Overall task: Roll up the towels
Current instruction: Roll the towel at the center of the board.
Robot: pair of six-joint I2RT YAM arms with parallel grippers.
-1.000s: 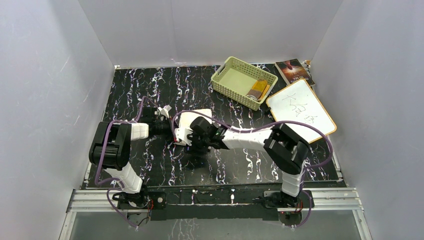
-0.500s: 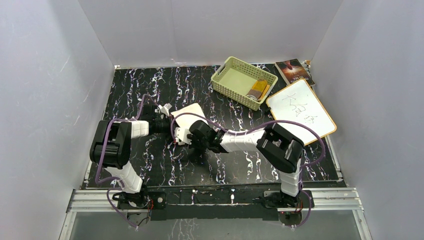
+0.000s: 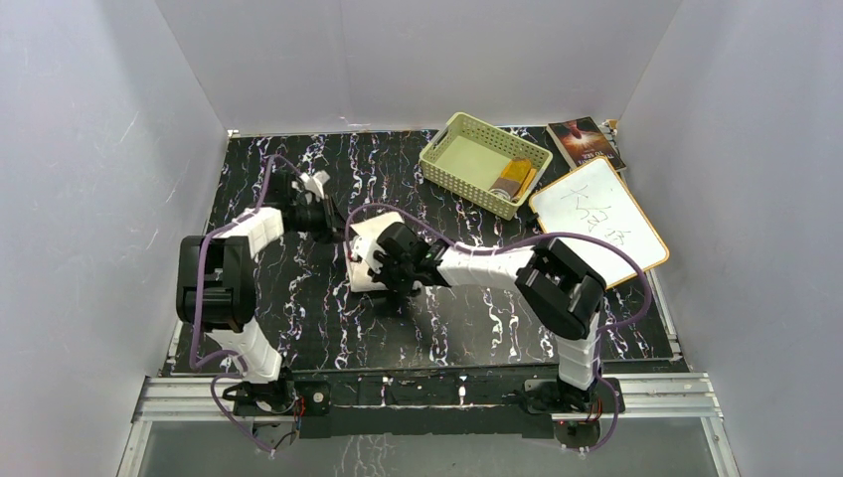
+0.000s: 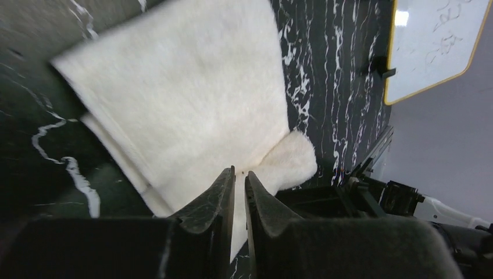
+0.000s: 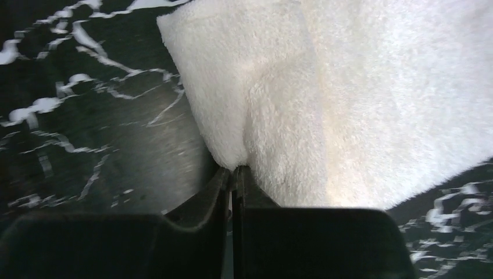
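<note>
Top external: the cream towel (image 3: 383, 221) lies folded at mid-frame, and the yellow towel (image 3: 515, 180) sits in the basket (image 3: 452, 149) at upper right.
Left wrist: the left gripper (image 4: 239, 177) is almost closed and empty.
Right wrist: the right gripper (image 5: 232, 171) is clamped on the cream towel's edge, but only thinly, so the plush cloth could slip free.

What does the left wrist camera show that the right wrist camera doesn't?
Only the left wrist view: the white rectangular board with an orange rim and the left gripper. Only the right wrist view: the right gripper shut on an edge of the cream-white fluffy towel. Both: that towel, lying on the black white-veined tabletop.
</note>
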